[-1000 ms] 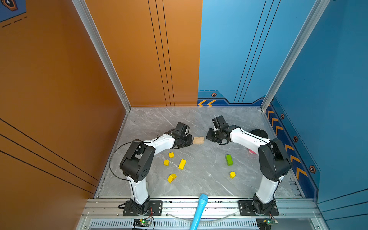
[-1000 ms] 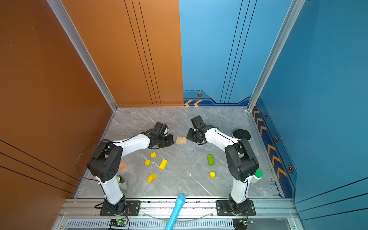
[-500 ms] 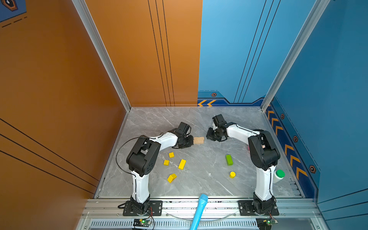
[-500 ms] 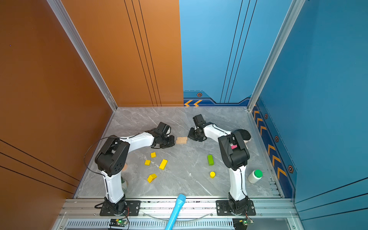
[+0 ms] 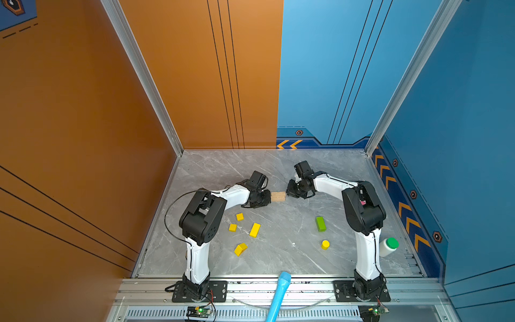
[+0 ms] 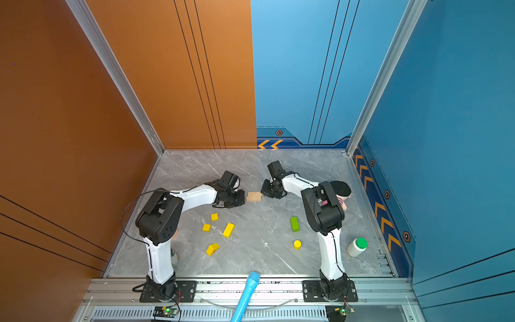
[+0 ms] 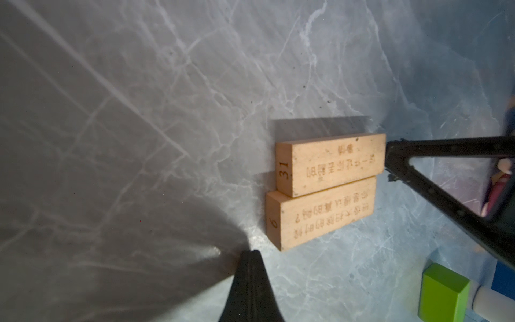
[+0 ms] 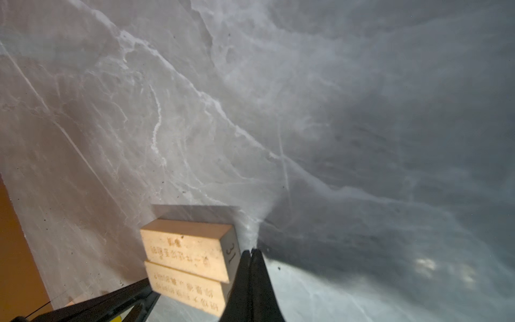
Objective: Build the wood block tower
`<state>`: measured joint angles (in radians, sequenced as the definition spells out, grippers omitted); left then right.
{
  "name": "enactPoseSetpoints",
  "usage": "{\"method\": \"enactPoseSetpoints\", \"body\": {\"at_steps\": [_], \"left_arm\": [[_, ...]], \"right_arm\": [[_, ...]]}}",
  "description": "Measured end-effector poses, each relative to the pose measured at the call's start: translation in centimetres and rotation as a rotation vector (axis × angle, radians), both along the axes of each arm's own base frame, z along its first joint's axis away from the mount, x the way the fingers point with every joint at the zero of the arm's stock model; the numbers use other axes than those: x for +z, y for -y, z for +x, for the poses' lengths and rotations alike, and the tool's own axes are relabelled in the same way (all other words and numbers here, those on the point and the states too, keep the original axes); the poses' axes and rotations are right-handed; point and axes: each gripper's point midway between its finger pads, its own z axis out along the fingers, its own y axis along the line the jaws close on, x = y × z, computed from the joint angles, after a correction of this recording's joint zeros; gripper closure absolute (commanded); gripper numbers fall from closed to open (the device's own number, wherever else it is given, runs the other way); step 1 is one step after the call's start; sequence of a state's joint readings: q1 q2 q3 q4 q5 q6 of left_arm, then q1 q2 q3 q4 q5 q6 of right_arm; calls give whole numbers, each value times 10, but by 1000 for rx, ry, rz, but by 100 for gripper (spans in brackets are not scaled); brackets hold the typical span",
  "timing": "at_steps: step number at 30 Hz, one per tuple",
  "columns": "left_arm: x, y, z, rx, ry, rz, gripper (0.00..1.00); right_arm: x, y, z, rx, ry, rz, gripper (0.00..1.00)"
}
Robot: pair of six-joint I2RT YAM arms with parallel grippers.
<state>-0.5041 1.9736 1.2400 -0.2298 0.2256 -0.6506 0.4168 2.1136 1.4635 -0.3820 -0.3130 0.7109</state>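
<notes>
Two tan planks (image 5: 278, 196) (image 6: 254, 196) lie flat, side by side and touching, at mid-floor; the wrist views show the one marked 31 (image 7: 330, 164) (image 8: 186, 246) and the other plank (image 7: 320, 217) (image 8: 189, 287). My left gripper (image 5: 269, 198) (image 7: 252, 252) is shut and empty at their left ends. My right gripper (image 5: 288, 192) (image 8: 252, 251) is shut and empty against the right end of plank 31. Loose wood blocks lie nearer the front: two yellow cubes (image 5: 239, 216) (image 5: 232, 227), a yellow bar (image 5: 254, 230), a roof-shaped piece (image 5: 240, 249), a green bar (image 5: 320, 224) and a yellow cylinder (image 5: 325, 244).
A white bottle with a green cap (image 5: 388, 246) stands at the front right, beside the right arm's base. A black round object (image 6: 340, 188) with something pink lies behind the right arm. A blue rod (image 5: 280, 292) pokes over the front rail. Walls close three sides.
Both arms' elbows have swung inward, which uncovers the white bottle. Both grippers stay shut at the planks' ends, and the planks have not visibly moved.
</notes>
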Motion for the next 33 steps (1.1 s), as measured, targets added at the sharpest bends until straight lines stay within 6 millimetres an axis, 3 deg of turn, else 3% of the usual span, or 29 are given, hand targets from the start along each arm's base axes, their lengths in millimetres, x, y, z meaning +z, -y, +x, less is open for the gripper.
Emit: {"method": "enactPoseSetpoints", "body": {"at_steps": [33], "left_arm": [[-1, 3, 7, -5, 5, 2, 100]], "right_arm": [[0, -10, 1, 14, 5, 5, 100]]}}
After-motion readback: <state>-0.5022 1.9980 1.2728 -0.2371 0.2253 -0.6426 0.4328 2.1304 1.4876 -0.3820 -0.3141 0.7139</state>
